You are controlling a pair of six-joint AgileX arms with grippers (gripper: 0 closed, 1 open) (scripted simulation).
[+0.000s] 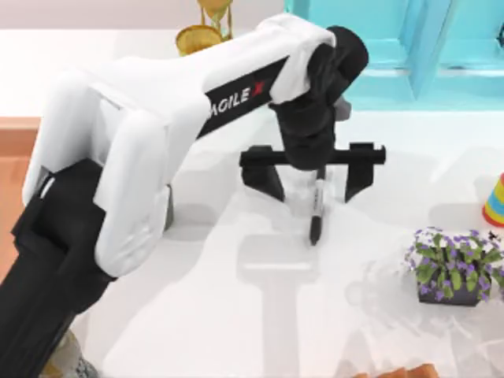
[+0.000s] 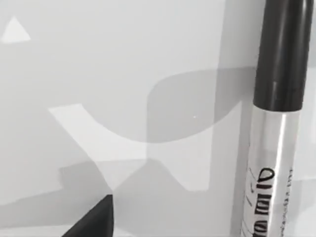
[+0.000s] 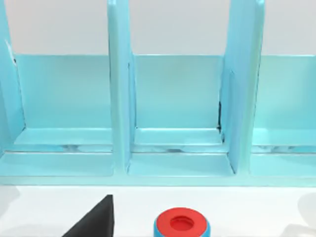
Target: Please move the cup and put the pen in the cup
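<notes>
The pen [image 1: 316, 216], black with a pale label band, lies on the white table near the middle. It reaches toward the table's near edge. My left gripper [image 1: 313, 197] hovers over it, open wide, with one black finger on each side of the pen and well apart from it. The left wrist view shows the pen [image 2: 276, 123] close up and one fingertip [image 2: 94, 222] off to its side. A narrow grey edge [image 1: 168, 206] peeks from under the left arm; it may be the cup, the rest being hidden. One fingertip [image 3: 94, 222] of my right gripper shows in the right wrist view, holding nothing.
A turquoise shelf unit [image 1: 409, 47] stands at the back right, and a gold trophy [image 1: 203, 31] at the back. A pot of purple flowers [image 1: 453, 268] sits at the right, with a striped stacking toy [image 1: 496, 201] behind it. The toy's red-topped ring [image 3: 181, 224] faces the right wrist.
</notes>
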